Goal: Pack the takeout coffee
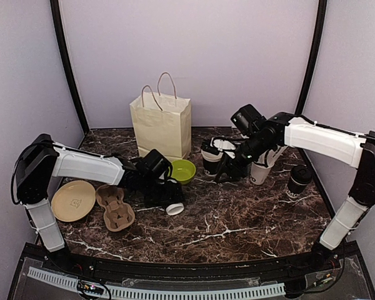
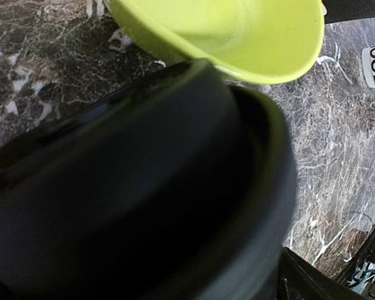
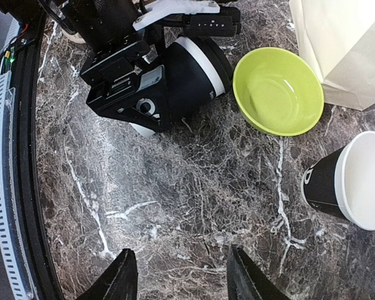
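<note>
Lying cup [image 1: 174, 208] rests on its side on the table [image 1: 237, 231], right of the carrier [image 1: 115, 207] and near the bowl [image 1: 183, 170], straddled by the left gripper [image 1: 165, 195] (clamped or loose, I cannot tell). Open cup [image 1: 210, 161] stands right of the bag [image 1: 160, 125]. The right gripper [image 3: 182, 278] hovers near it, jaws apart, empty. Lidded cup [image 1: 298, 181] stands far right.

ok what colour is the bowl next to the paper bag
The bowl is lime green, clearest in the right wrist view.
</note>
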You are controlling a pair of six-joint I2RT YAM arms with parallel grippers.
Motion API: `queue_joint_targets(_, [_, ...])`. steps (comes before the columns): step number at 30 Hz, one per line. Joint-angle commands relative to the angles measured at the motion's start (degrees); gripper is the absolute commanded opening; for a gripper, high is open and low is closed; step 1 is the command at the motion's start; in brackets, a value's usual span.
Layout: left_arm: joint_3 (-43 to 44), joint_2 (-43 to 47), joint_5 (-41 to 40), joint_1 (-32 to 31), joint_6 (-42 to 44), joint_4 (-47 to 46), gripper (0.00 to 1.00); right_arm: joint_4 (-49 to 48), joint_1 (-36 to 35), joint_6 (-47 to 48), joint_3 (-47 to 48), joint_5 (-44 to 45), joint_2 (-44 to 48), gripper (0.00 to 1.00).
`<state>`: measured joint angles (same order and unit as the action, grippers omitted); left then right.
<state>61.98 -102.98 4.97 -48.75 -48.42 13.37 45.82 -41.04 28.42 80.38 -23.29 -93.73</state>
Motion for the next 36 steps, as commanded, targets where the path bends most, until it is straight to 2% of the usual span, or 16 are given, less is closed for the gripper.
queue_joint_targets(1, [0.6,1.0,-0.6,0.1,1.7,1.2,0.92,-0.8,-0.3,-1.1,1.8,-2.0,-2.0,0.48])
queue_joint_targets(6, [-2.7,7.2,-1.8,-0.5,5.1,-0.9,0.85,0.1,-0.3,-1.2,3.0,-2.5,-2.8,0.48])
queue_joint_targets(10, [-7.0,13.5,-0.5,-2.2,14.8,-5.3,0.84,0.9,-0.2,-1.8,4.8,-2.4,-3.1,0.48])
queue_joint_targets(14, [-12.0,17.6,5.3,-4.0,25.9,-12.8,0.82,2.9,0.3,-1.1,7.9,-5.9,-3.2,0.50])
queue_joint_targets(16, [-17.3,20.0,8.3,-5.3,31.9,-21.1,0.81,4.1,1.0,0.3,9.1,-9.9,-3.1,0.55])
queue_joint_targets(20, [-23.6,24.2,12.3,-6.4,40.2,-31.1,0.79,6.1,1.9,1.9,10.2,-18.7,-3.6,0.68])
queue_joint_targets(24, [-26.9,27.1,14.0,-6.9,43.5,-37.1,0.78,7.3,1.9,0.0,10.3,-26.2,-4.8,0.96])
queue_joint_targets(25, [-27.2,27.4,14.4,-7.1,43.7,-37.8,0.78,6.6,1.9,-1.1,9.7,-27.8,-5.1,0.98])
queue_joint_targets(29, [-27.4,27.9,15.8,-7.3,45.2,-39.1,0.78,6.2,1.8,-3.2,9.5,-32.5,-6.7,0.99])
queue_joint_targets(36, [-26.2,27.3,16.3,-7.7,46.1,-38.1,0.77,6.7,0.4,-4.2,11.8,-34.6,-9.8,0.99])
